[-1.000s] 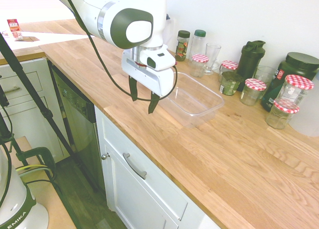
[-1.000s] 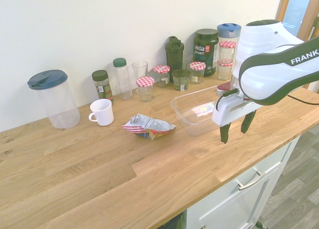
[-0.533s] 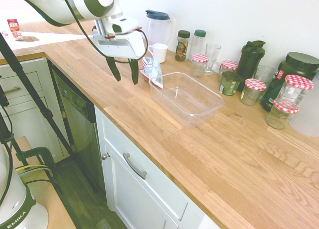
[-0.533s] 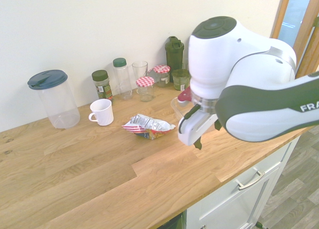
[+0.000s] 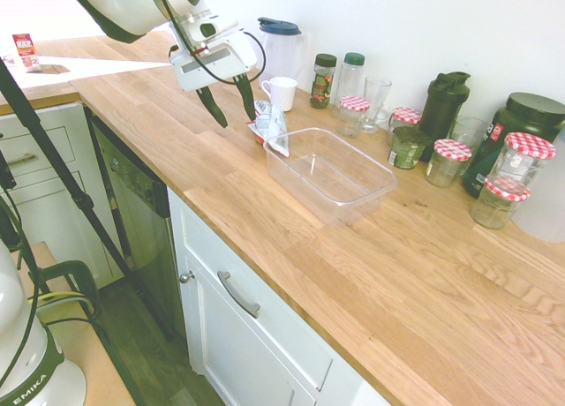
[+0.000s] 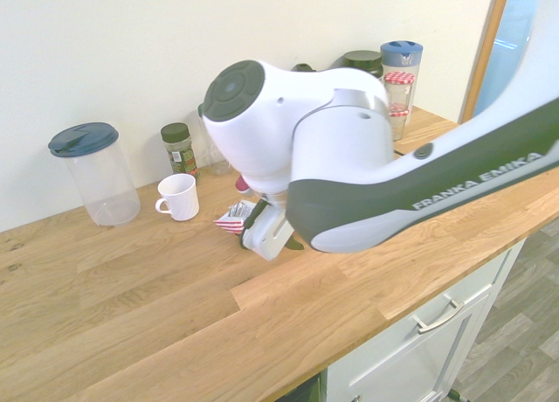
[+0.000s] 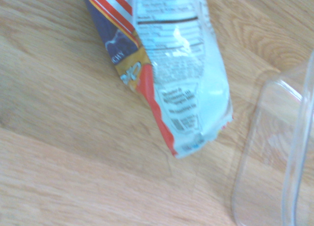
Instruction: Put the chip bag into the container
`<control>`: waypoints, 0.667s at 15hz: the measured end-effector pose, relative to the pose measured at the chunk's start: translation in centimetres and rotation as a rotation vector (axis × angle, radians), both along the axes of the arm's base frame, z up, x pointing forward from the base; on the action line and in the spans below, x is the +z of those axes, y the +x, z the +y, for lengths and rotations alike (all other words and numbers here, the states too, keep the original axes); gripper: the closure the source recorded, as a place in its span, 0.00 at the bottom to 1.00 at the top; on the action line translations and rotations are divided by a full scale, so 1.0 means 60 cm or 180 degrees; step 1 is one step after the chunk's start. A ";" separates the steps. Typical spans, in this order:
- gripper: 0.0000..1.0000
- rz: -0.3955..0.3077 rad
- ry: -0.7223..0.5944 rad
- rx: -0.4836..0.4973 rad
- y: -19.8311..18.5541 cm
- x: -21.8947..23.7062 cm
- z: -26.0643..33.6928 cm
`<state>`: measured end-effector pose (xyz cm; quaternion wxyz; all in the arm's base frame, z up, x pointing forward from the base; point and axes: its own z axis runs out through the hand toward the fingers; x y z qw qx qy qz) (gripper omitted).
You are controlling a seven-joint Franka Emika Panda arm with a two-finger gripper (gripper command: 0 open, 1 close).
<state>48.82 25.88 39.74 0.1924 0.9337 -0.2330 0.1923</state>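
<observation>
**Open gripper poised above a chip bag beside a clear container**

First exterior view: the white arm enters from the upper left and carries the gripper (image 5: 228,101) above the wooden counter (image 5: 424,274). Its two dark fingers (image 5: 214,108) point downward at a slant, spread wide apart, with nothing between them. The chip bag (image 5: 270,126) lies flat on the counter just beside the gripper, its silvery foil side up with red and orange print along one edge. One end of the bag lies right at the near corner of the container (image 5: 330,175), a clear shallow tub standing open and unfilled on the counter; whether bag and tub touch cannot be told. A white cup (image 5: 282,93) stands just behind the bag, and a tall clear jug with a dark blue lid (image 5: 278,46) stands behind the cup against the wall. Further along the wall stand spice bottles (image 5: 324,79), a drinking glass (image 5: 375,101), several jars with red-checked lids (image 5: 449,161) and a dark shaker bottle (image 5: 443,106).

Second exterior view: the arm's bulk fills the centre and hides the container. Only a corner of the chip bag (image 6: 232,218) shows below the arm, near the white cup (image 6: 179,197); the fingers are mostly hidden here.

Wrist view: the chip bag (image 7: 171,73) lies diagonally on the wood grain, printed panel uppermost, with the container's rounded rim (image 7: 294,152) close beside its end.
</observation>
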 end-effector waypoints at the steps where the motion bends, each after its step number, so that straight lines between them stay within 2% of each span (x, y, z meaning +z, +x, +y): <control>1: 0.00 0.0036 -0.0036 0.0023 0.014 -0.008 0.015; 2: 0.00 0.0061 -0.0062 0.0042 0.026 -0.014 0.029; 3: 1.00 0.0078 -0.0090 0.0056 0.036 -0.019 0.041; 6: 1.00 0.0105 -0.0161 0.0047 0.071 -0.026 0.064; 10: 1.00 0.0167 -0.0231 -0.0022 0.112 -0.042 0.046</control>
